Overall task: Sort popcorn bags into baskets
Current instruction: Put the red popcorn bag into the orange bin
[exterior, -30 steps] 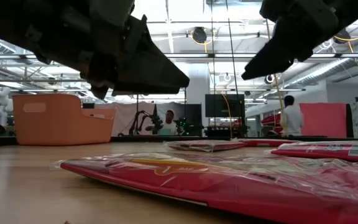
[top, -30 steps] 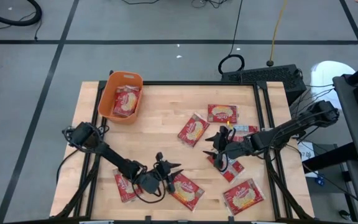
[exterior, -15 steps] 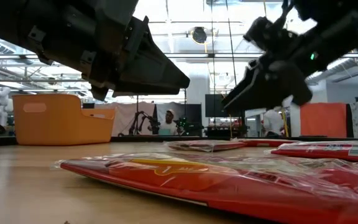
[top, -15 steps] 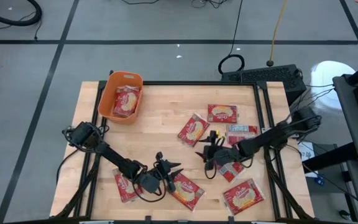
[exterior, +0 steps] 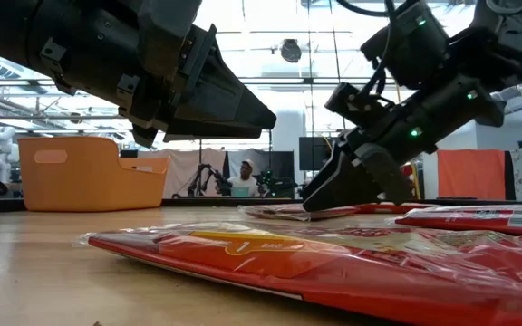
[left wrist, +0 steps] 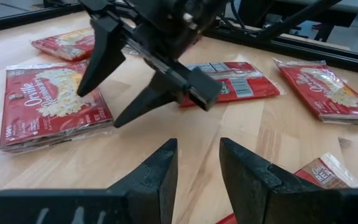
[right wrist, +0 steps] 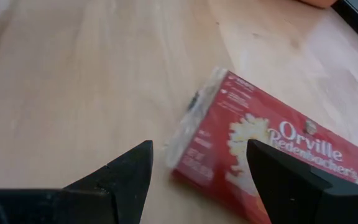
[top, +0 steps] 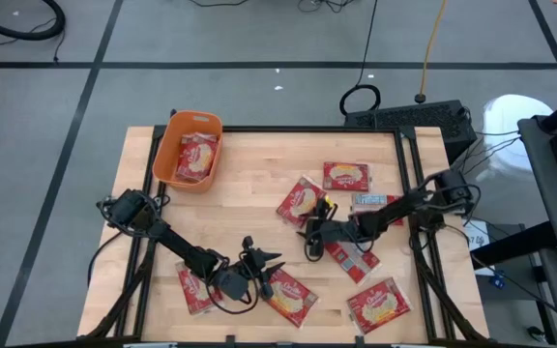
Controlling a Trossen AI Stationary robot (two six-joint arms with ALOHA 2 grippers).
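Orange basket [top: 189,151] sits at upper left of the wooden table [top: 259,193] in the high view, with at least one popcorn bag [top: 193,157] lying inside; how many are stacked under it is hidden. In the low view the basket [exterior: 89,172] shows at left, contents hidden by its wall.

Right gripper [top: 309,235] is low over table centre, fingers spread wide and empty, tips right at the near corner of a bag [top: 300,202] lying at centre. Right wrist view: both fingers [right wrist: 120,180] straddle the end of that bag [right wrist: 266,162], which is cut off at the frame's right edge; contact with it hard to judge. Low view shows this gripper [exterior: 347,186] just above the bags at right of centre.

Left gripper [top: 269,263] hovers at lower centre of the high view, fingers partly open, a narrow gap between them, holding nothing. Left wrist view: its fingers [left wrist: 157,177] at frame bottom, bare wood between them. It sits beside a bag [top: 291,296] at lower centre, partly covered by the arm. Another bag [top: 194,290] at lower left is half hidden under the left arm.

More bags: one at upper right of centre [top: 345,177], a silver-grey-side one [top: 375,202] mostly hidden by the right arm, one under the right wrist [top: 349,256], one at lower right [top: 379,304].

A person [exterior: 246,177] shows small in the low view's background, detail unclear.
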